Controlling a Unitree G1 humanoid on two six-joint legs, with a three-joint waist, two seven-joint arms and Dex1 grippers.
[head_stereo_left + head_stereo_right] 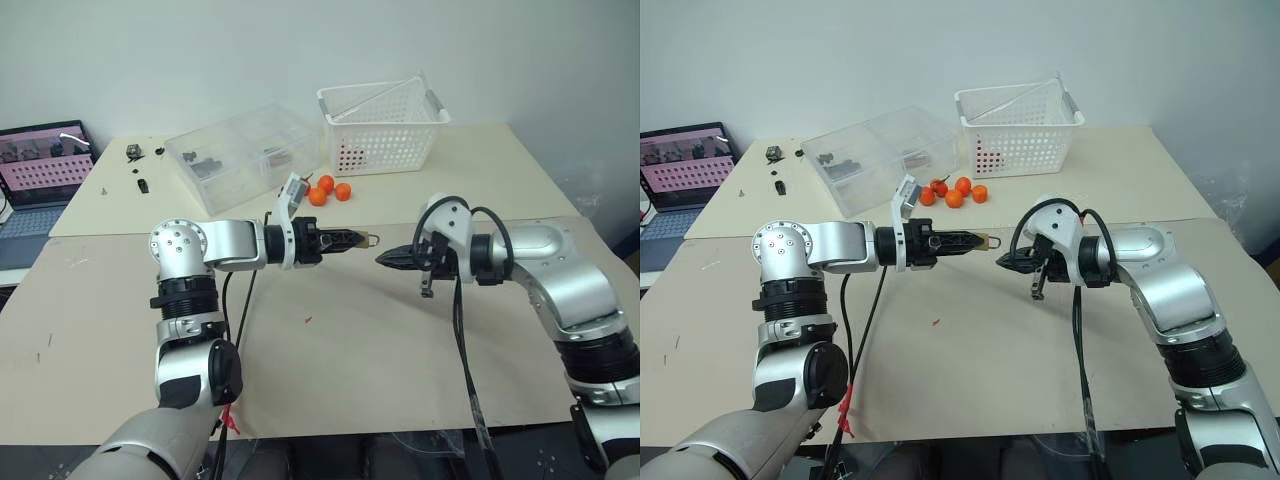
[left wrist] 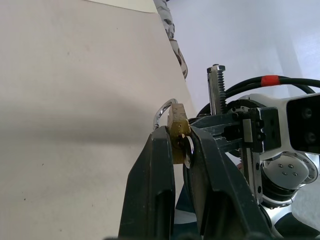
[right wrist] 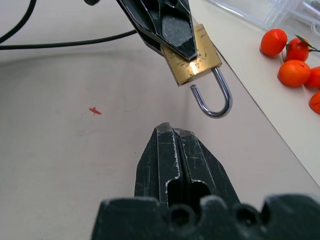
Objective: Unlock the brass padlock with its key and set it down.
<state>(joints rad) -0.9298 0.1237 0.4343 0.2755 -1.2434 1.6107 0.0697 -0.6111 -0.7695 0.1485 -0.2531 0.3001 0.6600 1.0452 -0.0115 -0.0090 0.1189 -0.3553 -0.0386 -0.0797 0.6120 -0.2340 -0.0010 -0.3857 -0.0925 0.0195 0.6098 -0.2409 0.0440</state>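
Your left tool gripped the brass padlock above the worktop, its shackle swung open toward your right tool, which was fully closed, empty and just apart from it. Farther back lay the oranges and a white basket.

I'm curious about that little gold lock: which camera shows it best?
The right wrist view: the brass padlock shows large, its shackle sprung open, pinched by the left gripper. The left wrist view shows it edge-on between the fingers; the eye views show a tiny speck.
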